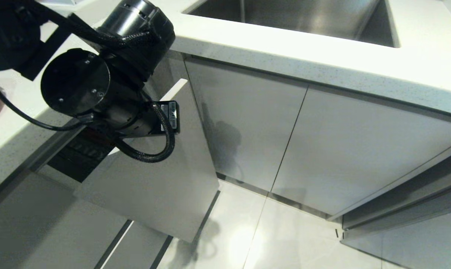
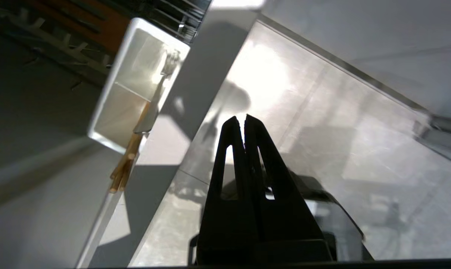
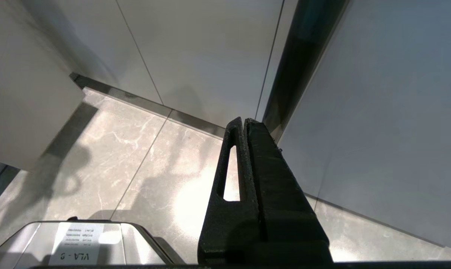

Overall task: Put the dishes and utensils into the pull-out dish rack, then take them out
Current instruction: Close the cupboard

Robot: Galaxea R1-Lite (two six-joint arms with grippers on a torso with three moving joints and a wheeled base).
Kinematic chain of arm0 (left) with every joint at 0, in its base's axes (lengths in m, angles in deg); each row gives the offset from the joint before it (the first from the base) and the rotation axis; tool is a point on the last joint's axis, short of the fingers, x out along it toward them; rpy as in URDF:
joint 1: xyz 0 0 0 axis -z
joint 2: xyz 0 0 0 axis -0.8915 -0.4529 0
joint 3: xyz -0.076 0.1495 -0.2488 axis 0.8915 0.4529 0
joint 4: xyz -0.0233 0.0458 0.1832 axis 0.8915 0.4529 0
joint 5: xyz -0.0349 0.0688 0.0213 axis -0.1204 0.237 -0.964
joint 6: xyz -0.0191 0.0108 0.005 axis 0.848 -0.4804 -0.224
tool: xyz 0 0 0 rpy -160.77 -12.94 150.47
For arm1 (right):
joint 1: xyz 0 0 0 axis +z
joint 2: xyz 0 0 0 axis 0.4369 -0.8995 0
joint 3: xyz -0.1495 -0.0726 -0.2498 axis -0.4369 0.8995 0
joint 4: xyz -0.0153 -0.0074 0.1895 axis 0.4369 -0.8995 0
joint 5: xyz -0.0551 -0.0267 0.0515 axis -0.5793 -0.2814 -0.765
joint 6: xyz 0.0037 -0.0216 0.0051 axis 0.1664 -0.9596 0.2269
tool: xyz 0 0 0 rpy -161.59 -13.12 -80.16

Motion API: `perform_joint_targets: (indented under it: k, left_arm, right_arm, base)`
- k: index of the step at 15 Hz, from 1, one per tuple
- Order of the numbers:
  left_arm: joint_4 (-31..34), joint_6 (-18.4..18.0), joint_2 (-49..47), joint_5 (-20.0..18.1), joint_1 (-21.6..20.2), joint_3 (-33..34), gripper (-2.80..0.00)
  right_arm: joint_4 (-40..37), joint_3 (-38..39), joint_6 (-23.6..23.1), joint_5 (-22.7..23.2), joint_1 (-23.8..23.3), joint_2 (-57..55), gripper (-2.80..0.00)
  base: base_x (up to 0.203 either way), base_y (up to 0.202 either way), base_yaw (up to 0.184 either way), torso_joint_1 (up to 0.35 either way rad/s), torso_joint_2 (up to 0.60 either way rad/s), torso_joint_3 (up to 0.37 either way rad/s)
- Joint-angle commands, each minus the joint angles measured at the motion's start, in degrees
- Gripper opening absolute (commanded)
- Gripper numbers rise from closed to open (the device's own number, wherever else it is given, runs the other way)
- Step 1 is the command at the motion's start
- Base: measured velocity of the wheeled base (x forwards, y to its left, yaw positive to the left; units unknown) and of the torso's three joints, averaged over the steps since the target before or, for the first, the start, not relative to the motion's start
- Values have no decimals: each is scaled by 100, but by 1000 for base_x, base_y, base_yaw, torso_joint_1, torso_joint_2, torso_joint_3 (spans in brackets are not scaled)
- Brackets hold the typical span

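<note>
Hovering with fingers pressed together and empty beside the rack's front panel (image 2: 195,89), the left gripper (image 2: 244,119) is facing chopsticks (image 2: 124,168) and fork (image 2: 156,101) in the cup (image 2: 109,108), probably about to push the rack closed.

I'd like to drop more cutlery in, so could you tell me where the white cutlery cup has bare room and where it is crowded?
In the left wrist view, the white cutlery cup is crowded along its side nearest the tall front panel: the fork and chopsticks lean together there. The rest of the cup, toward the wire basket, looks bare. The shut left gripper hangs outside the panel, over the floor.
</note>
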Motion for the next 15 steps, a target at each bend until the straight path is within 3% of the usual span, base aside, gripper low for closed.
perform_joint_targets:
  k: [1,7,15]
  left_arm:
    - [26,-65,15,26,-320,-16,-280]
    - [35,-296,8,281,-1208,-320,-280]
    - [35,-296,-10,360,-1221,-325,-280]
  right_arm:
    - [1,0,-4,1,0,-2,-280]
    - [1,0,-3,1,0,-2,-280]
    - [1,0,-7,2,0,-2,-280]
  base:
    - [0,0,0,0,0,0]
    - [0,0,0,0,0,0]
    - [0,0,0,0,0,0]
